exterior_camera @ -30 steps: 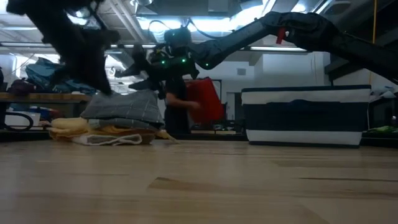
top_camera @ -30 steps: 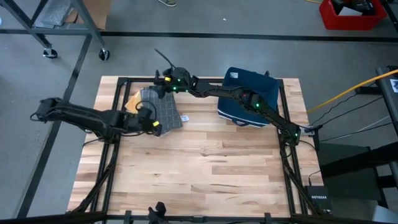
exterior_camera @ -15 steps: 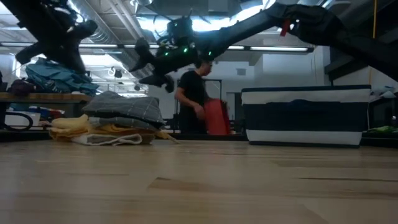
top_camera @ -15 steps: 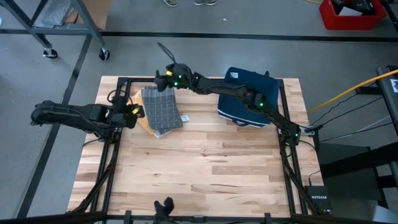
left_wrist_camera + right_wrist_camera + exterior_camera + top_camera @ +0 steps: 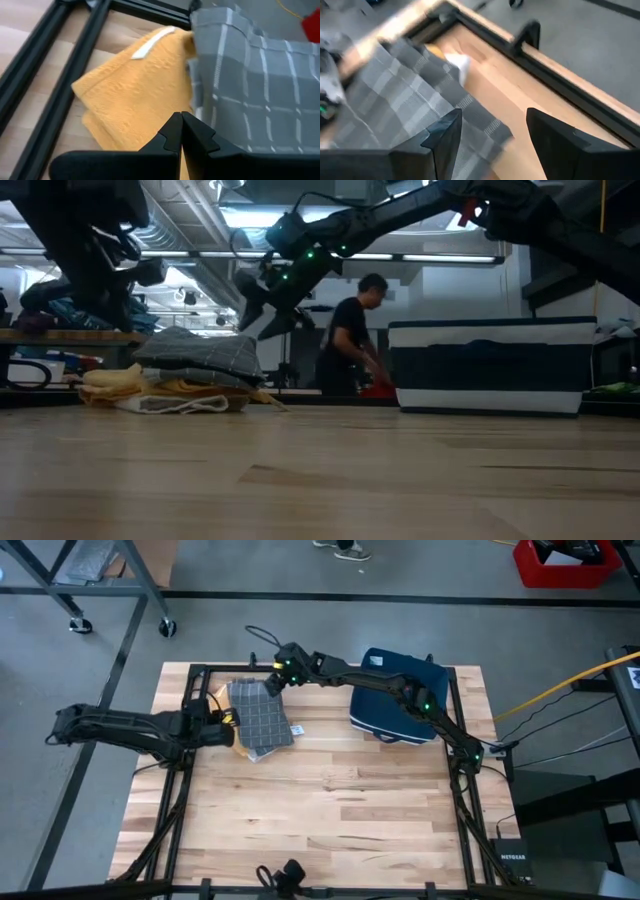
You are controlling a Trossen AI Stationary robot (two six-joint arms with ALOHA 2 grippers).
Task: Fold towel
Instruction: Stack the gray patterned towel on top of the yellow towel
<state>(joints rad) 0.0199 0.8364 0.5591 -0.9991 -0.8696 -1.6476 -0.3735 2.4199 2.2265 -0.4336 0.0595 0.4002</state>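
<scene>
**A:** Start with your tools. Your right gripper point(image 5: 268, 683) hangs just above the far edge of the grey checked towel point(image 5: 260, 717) with its fingers partly open and nothing between them. Your left gripper point(image 5: 225, 730) sits beside that towel's near-left edge, pinched fully together and holding nothing.

**B:** And the towel itself?

**A:** It lies folded on top of the yellow towel point(image 5: 217, 700), at the far-left corner of the table point(image 5: 340, 810), with the blue bin point(image 5: 400, 695) well to the right of it. By my reading, this fold is finished or nearly so.

**B:** So what makes the step go well?

**A:** If you tidy it, come down on the grey towel only. The yellow one pokes out just beside it in the left wrist view, so a deep pinch there could drag both layers. Lift both arms straight off the stack so no finger snags a loose corner.
</scene>
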